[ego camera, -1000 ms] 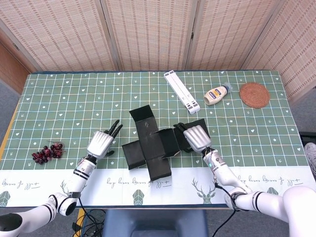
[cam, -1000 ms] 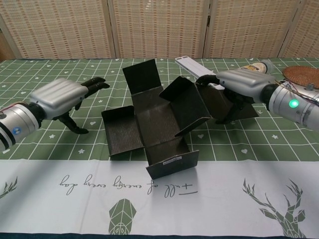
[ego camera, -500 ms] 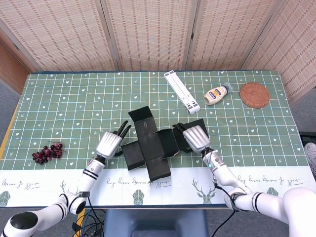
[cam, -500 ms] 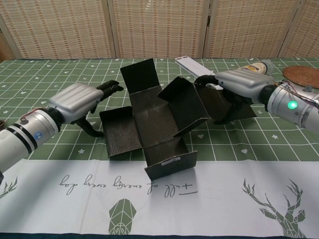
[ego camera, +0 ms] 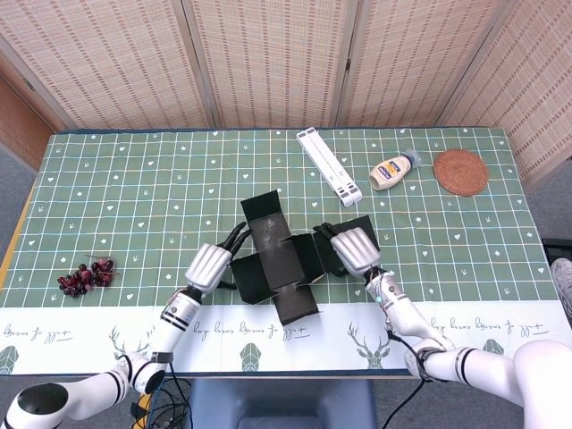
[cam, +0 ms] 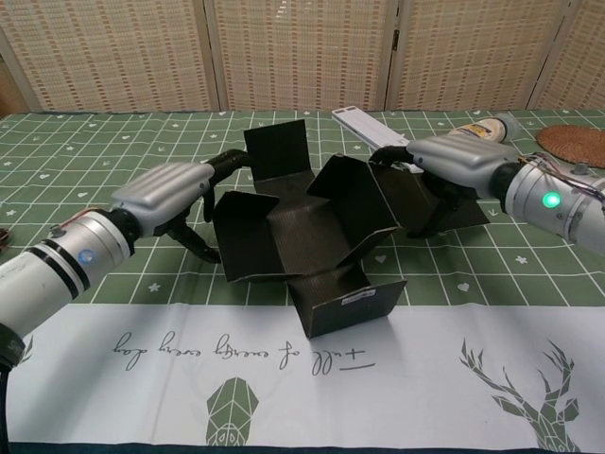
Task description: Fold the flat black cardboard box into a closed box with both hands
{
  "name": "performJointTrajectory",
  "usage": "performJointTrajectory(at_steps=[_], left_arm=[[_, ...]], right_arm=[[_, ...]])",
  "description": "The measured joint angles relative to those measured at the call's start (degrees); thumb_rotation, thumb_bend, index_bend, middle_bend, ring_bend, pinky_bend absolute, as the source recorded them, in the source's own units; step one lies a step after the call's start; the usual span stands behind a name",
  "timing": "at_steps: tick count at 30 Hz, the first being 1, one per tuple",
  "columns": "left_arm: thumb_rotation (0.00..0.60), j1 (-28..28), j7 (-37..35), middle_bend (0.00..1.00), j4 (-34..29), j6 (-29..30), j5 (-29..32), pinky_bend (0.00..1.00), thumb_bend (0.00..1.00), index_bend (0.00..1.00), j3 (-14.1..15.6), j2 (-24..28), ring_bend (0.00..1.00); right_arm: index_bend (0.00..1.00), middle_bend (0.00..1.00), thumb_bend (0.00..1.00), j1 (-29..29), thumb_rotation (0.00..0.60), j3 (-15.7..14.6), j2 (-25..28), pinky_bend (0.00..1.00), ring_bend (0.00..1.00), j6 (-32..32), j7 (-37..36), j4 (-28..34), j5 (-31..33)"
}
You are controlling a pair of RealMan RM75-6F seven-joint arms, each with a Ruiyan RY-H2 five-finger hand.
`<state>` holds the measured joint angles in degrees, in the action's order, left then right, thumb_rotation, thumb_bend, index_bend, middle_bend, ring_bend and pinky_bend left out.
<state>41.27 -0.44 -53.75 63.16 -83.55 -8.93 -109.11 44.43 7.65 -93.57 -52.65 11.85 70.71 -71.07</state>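
Note:
The black cardboard box (ego camera: 279, 260) lies unfolded at the table's front centre, also seen in the chest view (cam: 307, 248). Its back flap (cam: 277, 148) and front flap (cam: 347, 305) stand up. My left hand (ego camera: 209, 265) presses its fingers (cam: 230, 162) against the outside of the left flap (cam: 244, 235), which is tilted up. My right hand (ego camera: 356, 249) grips the top edge of the raised right flap (cam: 354, 204), its fingers (cam: 389, 152) curled over the fold. The outer lid panel (cam: 454, 210) lies under that hand.
A bunch of dark grapes (ego camera: 86, 275) lies at the front left. At the back right are a long white folded stand (ego camera: 330, 165), a squeeze bottle (ego camera: 393, 171) on its side and a round woven coaster (ego camera: 460, 172). A folding screen stands behind the table.
My left hand has moved right to the box and tipped the left flap up from flat. The box has shifted slightly to the right. My right hand has stayed on the right flap.

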Motion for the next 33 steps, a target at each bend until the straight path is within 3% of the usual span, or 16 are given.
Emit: performJointTrajectory(at_steps=[13,33], left_arm=[[0.6,0.8,-9.5,0.0,-11.9,-0.1,-1.5,0.74,0.09,0.0,0.0,5.8,0.49],[0.6,1.8,-21.7,0.0,-13.7,-9.2,4.1,0.75,0.09,0.0,-0.5,7.0,0.48]], right_arm=[[0.32,0.39,0.31,2.4,0.6,0.1,4.2,1.0,0.82,5.1,4.4,4.1,0.4],[0.33,0.39,0.32,7.0,0.6,-3.1,8.8,1.0,0.82,9.8,8.2,6.9,-7.2]])
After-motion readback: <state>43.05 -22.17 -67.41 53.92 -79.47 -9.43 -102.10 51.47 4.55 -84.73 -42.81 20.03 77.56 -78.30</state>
